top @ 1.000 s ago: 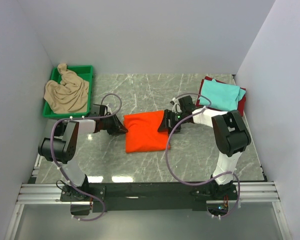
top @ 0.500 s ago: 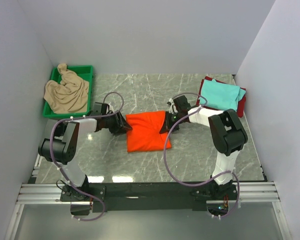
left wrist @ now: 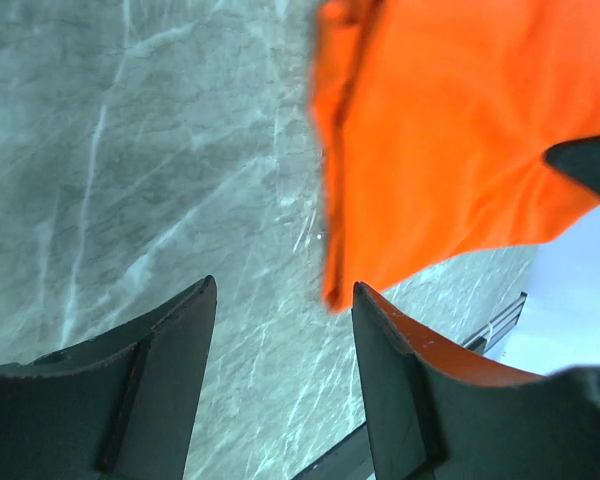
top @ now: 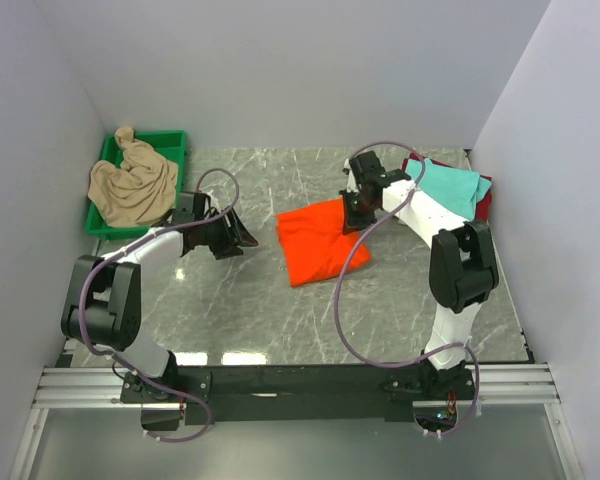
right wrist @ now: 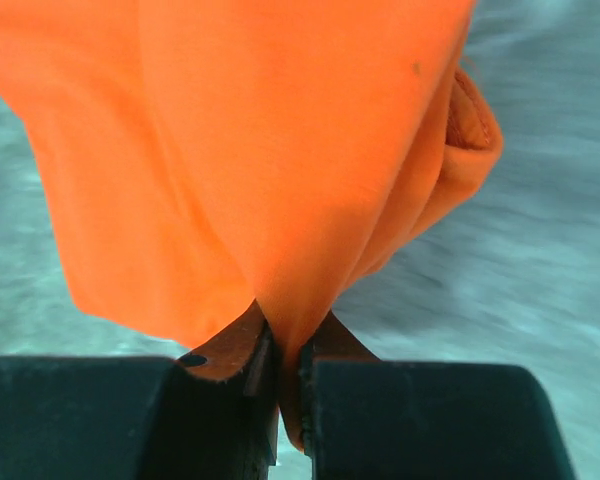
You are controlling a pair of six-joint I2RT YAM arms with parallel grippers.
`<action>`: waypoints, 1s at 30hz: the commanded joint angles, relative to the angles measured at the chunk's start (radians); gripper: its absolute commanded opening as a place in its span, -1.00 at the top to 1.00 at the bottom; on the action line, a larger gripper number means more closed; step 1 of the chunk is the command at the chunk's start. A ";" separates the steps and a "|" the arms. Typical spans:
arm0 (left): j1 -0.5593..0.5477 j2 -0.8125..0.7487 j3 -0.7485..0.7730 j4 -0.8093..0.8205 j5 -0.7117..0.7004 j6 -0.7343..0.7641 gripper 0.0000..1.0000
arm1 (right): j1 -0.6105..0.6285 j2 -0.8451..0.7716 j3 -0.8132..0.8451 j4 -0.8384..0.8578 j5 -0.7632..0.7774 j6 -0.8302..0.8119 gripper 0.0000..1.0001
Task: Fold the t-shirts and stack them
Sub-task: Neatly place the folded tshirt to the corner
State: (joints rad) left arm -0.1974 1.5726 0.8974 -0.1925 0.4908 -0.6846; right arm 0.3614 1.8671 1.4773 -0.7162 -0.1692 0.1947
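A folded bright orange t-shirt (top: 318, 240) hangs slanted over the marble table (top: 280, 310), its upper right edge pinched in my right gripper (top: 353, 214), which is shut on the cloth (right wrist: 280, 180). My left gripper (top: 242, 238) stands open to the left of the shirt, apart from it, with only bare table between its fingers (left wrist: 180, 370); the orange t-shirt (left wrist: 450, 130) lies beyond them. A teal t-shirt (top: 450, 190) rests folded on a dark red one (top: 485, 205) at the back right. A beige t-shirt (top: 132, 185) is crumpled in the green tray (top: 170, 140).
The green tray sits at the back left against the wall. White walls close in the table on three sides. Purple cables loop over both arms. The metal rail (top: 280, 380) runs along the near edge.
The left gripper let go of the orange t-shirt and rose. The right gripper shut on the shirt's right edge and carried it up and back to the right.
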 commanded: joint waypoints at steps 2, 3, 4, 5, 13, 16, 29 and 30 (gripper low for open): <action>0.019 -0.039 -0.024 -0.022 -0.015 0.042 -0.25 | -0.039 0.013 0.118 -0.169 0.221 -0.089 1.00; 0.024 -0.040 -0.034 -0.019 -0.011 0.039 -0.25 | -0.058 0.023 0.145 -0.183 0.238 -0.090 1.00; 0.026 -0.042 -0.041 -0.015 -0.008 0.039 -0.25 | -0.067 0.029 0.158 -0.192 0.253 -0.092 1.00; 0.026 -0.045 -0.058 -0.006 -0.006 0.036 -0.25 | -0.075 0.038 0.169 -0.204 0.279 -0.097 1.00; 0.030 -0.039 -0.089 0.013 -0.001 0.043 -0.25 | -0.125 0.104 0.339 -0.273 0.411 -0.123 1.00; 0.032 -0.033 -0.091 0.018 -0.003 0.048 -0.25 | -0.139 0.148 0.434 -0.305 0.442 -0.132 1.00; 0.032 -0.008 -0.124 0.034 0.000 0.063 -0.25 | -0.208 0.317 0.842 -0.442 0.491 -0.147 1.00; 0.032 -0.006 -0.127 0.034 -0.003 0.063 -0.25 | -0.216 0.319 0.869 -0.446 0.485 -0.146 1.00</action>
State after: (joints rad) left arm -0.1703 1.5665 0.7815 -0.1860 0.4889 -0.6464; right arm 0.1772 2.1830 2.2505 -1.1225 0.2924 0.0536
